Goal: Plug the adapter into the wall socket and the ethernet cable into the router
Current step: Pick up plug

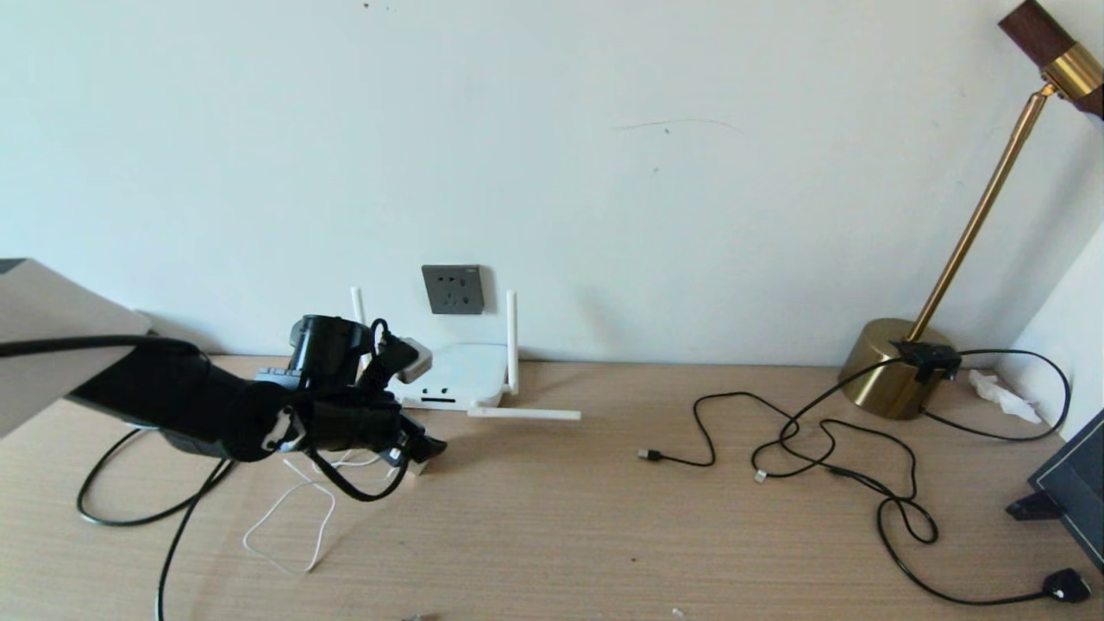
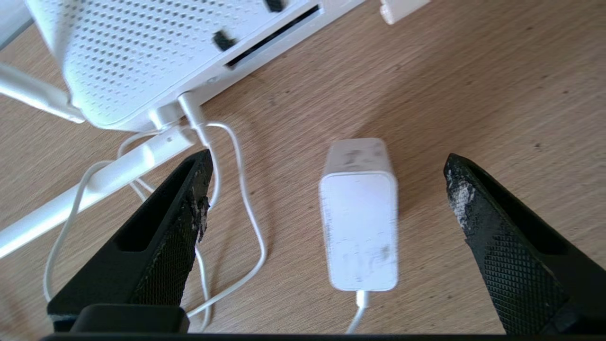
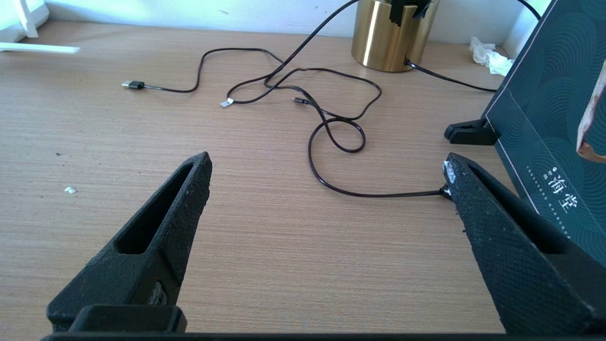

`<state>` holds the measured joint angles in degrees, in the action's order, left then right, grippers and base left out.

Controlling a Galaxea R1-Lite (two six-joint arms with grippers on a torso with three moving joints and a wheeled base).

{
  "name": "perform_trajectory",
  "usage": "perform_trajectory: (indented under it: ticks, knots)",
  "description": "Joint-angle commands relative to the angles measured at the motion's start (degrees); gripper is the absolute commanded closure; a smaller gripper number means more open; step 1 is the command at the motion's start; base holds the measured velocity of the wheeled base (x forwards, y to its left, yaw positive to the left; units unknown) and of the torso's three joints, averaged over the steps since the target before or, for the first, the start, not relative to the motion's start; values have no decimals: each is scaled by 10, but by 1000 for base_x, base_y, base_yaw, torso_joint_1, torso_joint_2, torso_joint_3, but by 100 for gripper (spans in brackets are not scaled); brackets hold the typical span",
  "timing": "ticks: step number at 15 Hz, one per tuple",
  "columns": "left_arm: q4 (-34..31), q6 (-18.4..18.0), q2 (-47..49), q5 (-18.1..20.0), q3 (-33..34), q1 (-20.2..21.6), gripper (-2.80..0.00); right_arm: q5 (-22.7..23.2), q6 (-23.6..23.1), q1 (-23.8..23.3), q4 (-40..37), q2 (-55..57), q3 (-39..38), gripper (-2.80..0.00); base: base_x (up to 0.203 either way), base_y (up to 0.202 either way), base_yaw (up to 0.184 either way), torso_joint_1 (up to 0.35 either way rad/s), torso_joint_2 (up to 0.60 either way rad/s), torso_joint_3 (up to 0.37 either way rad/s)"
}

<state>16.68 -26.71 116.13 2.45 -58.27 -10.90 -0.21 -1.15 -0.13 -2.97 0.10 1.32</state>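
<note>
While the left hand gapes, the adapter lies flat, cord end toward it.

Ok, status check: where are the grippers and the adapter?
Left gripper open, poised over adapter, which lies on table by router. Right gripper open, idle. Wall socket empty. White cord looped near left finger.

Brass lamp base at right by wall | crumpled tissue beside it | thin black USB cables looped on wooden desk | dark patterned box at right edge
</note>
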Motion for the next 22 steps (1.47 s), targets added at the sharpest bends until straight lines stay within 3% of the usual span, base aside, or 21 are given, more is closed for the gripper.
perform_trajectory:
  ticks: [1, 5, 9, 12, 21, 22]
  knots:
    - [2, -1, 2, 0, 2, -3, -280, 0, 0, 0, 0, 0, 0, -280, 0, 0, 0, 0, 0, 0]
    - [5, 4, 13, -19, 3, -7, -280, 0, 4, 0, 0, 0, 0, -280, 0, 0, 0, 0, 0, 0]
    - [-1, 54, 12, -37, 3, -24, -280, 0, 4, 0, 0, 0, 0, -280, 0, 0, 0, 0, 0, 0]
    - [-38, 58, 1, -32, 0, -25, -280, 0, 4, 0, 0, 0, 0, -280, 0, 0, 0, 0, 0, 0]
    - [-41, 59, -1, -26, -1, -25, -280, -1, 8, 0, 0, 0, 0, -280, 0, 0, 0, 0, 0, 0]
    - [-41, 59, 1, -23, -1, -25, 0, 0, 8, 0, 0, 0, 0, -280, 0, 0, 0, 0, 0, 0]
